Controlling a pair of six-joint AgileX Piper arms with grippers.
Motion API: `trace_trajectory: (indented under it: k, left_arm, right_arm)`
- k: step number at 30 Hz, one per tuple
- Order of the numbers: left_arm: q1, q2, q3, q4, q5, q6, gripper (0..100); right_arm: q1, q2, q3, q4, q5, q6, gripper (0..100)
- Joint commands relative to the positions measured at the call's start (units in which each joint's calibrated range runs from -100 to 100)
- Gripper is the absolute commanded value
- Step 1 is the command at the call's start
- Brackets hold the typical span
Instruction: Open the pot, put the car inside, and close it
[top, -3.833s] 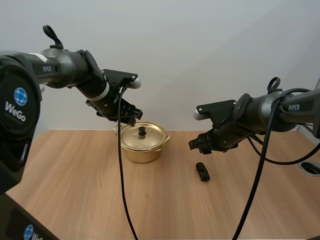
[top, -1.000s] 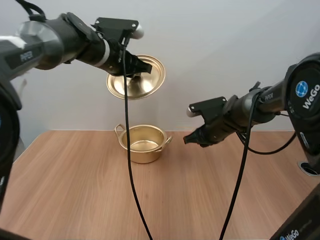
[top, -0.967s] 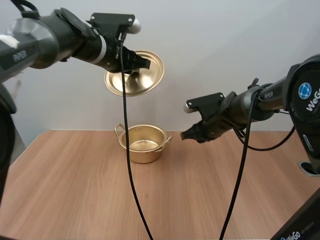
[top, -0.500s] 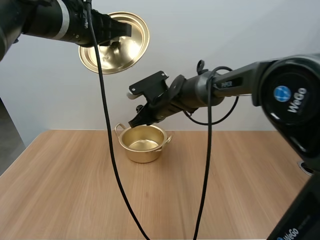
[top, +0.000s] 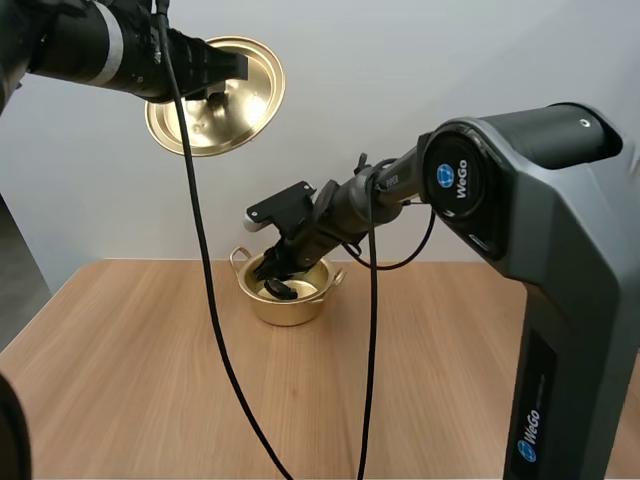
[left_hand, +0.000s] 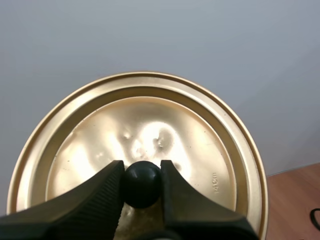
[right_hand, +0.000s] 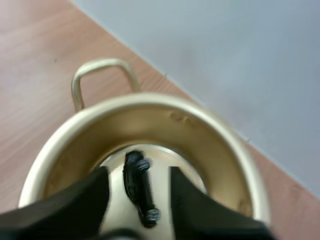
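**Q:** Reading from the front edge inward — what comes first?

**A:** Bare wooden tabletop (top: 150, 400). Farther back on it stands the gold pot (top: 290, 313), uncovered, with a loop handle (right_hand: 102, 75) at its rim.

**Q:** Where is the car?

**A:** The small black car (right_hand: 139, 187) is inside the pot and appears to lie on the pot's floor. The right gripper (right_hand: 137, 172) hangs at the pot's mouth. Its jaws are apart, one on each side of the car, with a gap showing on both sides, so nothing is pinched.

**Q:** And farthest back?

**A:** High above the tabletop and well apart from the pot is the lid (left_hand: 200, 150), tilted on edge rather than level. The left gripper (left_hand: 141, 170) carries it, jaws clamped on the round black knob (left_hand: 142, 184).

**Q:** How should these things be expected to handle?

**A:** As a judgement, the car looks light and rigid. Its wheels may let it roll on the smooth metal floor, though the wall would contain it. The lid looks like thin sheet metal — light, stiff and slick. The knob is its only sound hold, and because it is round, the lid may swivel in the jaws. The lid should be levelled before it goes down, and the right arm should be clear of the rim first. The pot is probably light enough to slide if struck.
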Motion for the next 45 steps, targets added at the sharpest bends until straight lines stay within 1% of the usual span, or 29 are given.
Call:
trace_trajectory:
  k: [1,3,5,9,11,14,16,18,20,24,26,30,34,37,39,40,41,42,43,45]
  left_arm:
    - [0.03,0.91,0.10,0.19,0.63,0.08,0]
    - [-0.31,2.66,0.10,0.24,3.09,0.94,0]
    - [-1.09,5.07,0.10,1.59,4.83,1.39,0]
    - [-4.09,12.39,0.10,8.16,4.97,-0.69,0]
    - [-5.82,17.06,0.10,11.25,4.97,-1.16,0]
    - [-8.14,23.72,0.10,12.77,4.80,-1.23,0]
    - [-9.72,28.09,0.10,14.09,1.87,-1.23,0]
    - [-11.01,31.98,0.10,17.79,-2.68,-2.02,0]
    - [-11.69,35.16,0.10,20.39,-4.76,-2.90,0]
    - [-12.44,40.35,0.10,20.88,-7.33,-2.60,0]
    - [-12.52,41.98,0.10,20.52,-8.71,-2.20,0]
    - [-12.54,44.62,0.10,17.52,-9.69,0.56,0]
    - [-12.85,46.81,0.10,17.58,-12.04,0.79,0]
    - [-13.25,47.90,0.10,16.79,-13.40,2.79,0]
    - [-13.83,48.58,0.10,16.61,-13.55,4.22,0]
    - [-14.01,48.69,0.10,16.75,-13.55,4.38,2]
    - [-14.22,48.69,0.10,16.84,-13.55,4.49,7]
    - [-14.30,48.69,0.10,16.97,-13.55,4.49,15]
    - [-14.31,48.57,0.10,16.97,-13.55,4.49,25]
    - [-14.31,48.00,0.10,16.97,-13.55,4.39,52]
  right_arm:
    - [-0.52,-2.92,0.08,-0.15,0.48,1.62,0]
    - [-1.67,-6.52,0.76,-1.44,2.66,2.53,0]
    - [-3.72,-10.28,1.78,-2.68,5.81,4.17,0]
    - [-9.13,-16.49,4.93,-6.72,8.13,7.76,0]
    - [-12.17,-19.36,7.10,-7.01,9.11,8.11,0]
    - [-15.79,-23.02,10.21,-7.06,11.35,8.01,0]
    - [-17.52,-25.41,11.67,-7.06,12.65,7.92,0]
    - [-19.06,-27.76,13.15,-7.06,13.22,7.92,0]
    - [-20.04,-29.63,14.11,-7.06,13.27,7.92,0]
    - [-20.57,-32.58,14.87,-7.15,14.03,7.92,0]
    - [-20.57,-33.83,14.87,-7.15,14.52,7.92,0]
    - [-20.57,-35.18,14.87,-7.02,15.22,7.92,0]
    - [-20.57,-35.22,14.87,-7.02,15.39,7.92,0]
    - [-20.57,-35.22,14.87,-6.91,15.90,7.92,0]
    - [-20.57,-35.22,14.87,-6.91,16.14,7.92,0]
    - [-20.57,-35.22,14.87,-6.91,16.14,7.92,0]
    - [-20.57,-35.22,14.87,-6.75,16.11,7.92,0]
    - [-20.57,-35.22,14.87,-6.76,16.33,7.77,0]
    - [-20.57,-35.22,14.87,-6.76,16.55,7.67,0]
    - [-20.57,-35.22,14.87,-6.76,16.70,7.66,0]
